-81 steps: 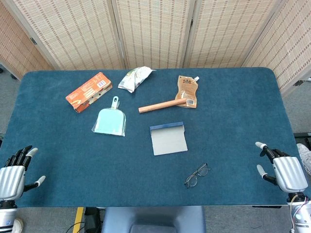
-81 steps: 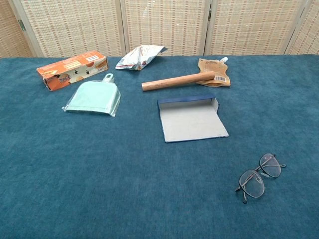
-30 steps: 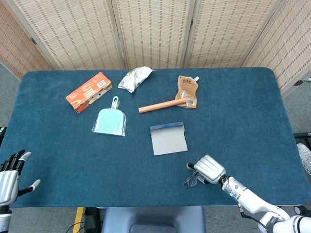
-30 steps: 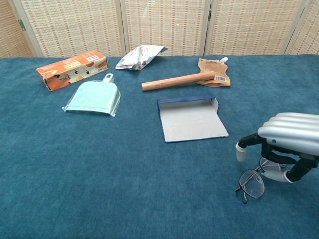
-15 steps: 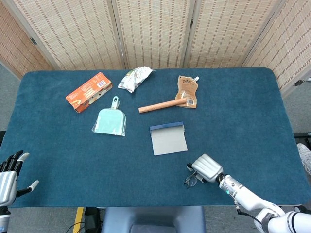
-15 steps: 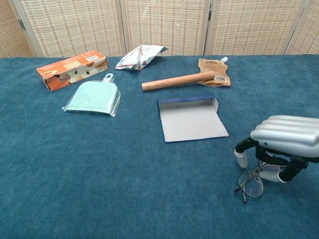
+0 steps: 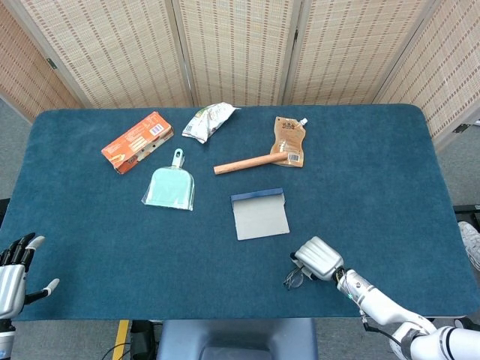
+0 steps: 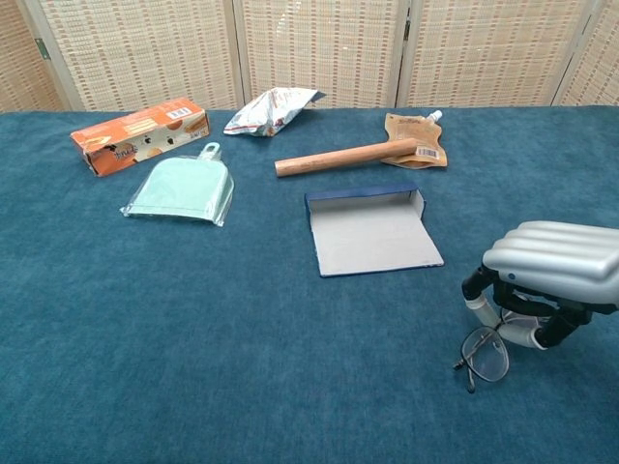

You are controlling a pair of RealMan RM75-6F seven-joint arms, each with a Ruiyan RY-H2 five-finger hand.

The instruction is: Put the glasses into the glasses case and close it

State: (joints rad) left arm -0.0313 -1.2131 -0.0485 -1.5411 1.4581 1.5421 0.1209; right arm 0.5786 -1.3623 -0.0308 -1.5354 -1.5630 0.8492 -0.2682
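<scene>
In the head view, the silver right hand [image 7: 318, 259] sat low over the thin wire-framed glasses [image 7: 294, 277] near the front edge of the blue felt-covered table [image 7: 375, 187], its curled fingers reaching down onto the frame; one lens showed just to the left of the hand. The flat grey glasses case with a dark blue rim [image 7: 259, 214] lay open near the middle of the table, apart from the glasses and farther back. Behind it lay a wooden rolling pin [image 7: 250, 162], its right end over a brown spouted pouch [image 7: 289, 140]. A crumpled silver snack bag [image 7: 206, 121], an orange cardboard box [image 7: 137, 141] and a pale green plastic dustpan [image 7: 170, 186] lay to the left. The left hand [image 7: 15, 274] hung off the table's front left corner, fingers spread and holding nothing.

In the chest view, the right hand [image 8: 546, 275] arched over the glasses [image 8: 486, 355], thumb and fingertips [image 8: 481, 311] drawn together around the frame's right part, with the left lens showing below them. Whether the frame had left the cloth could not be told. The glasses case [image 8: 372, 232] lay open, just behind and to the left of the hand. The rolling pin [image 8: 343, 157], pouch [image 8: 416, 139], snack bag [image 8: 271, 108], box [image 8: 141, 133] and dustpan [image 8: 183, 187] stood farther back.
</scene>
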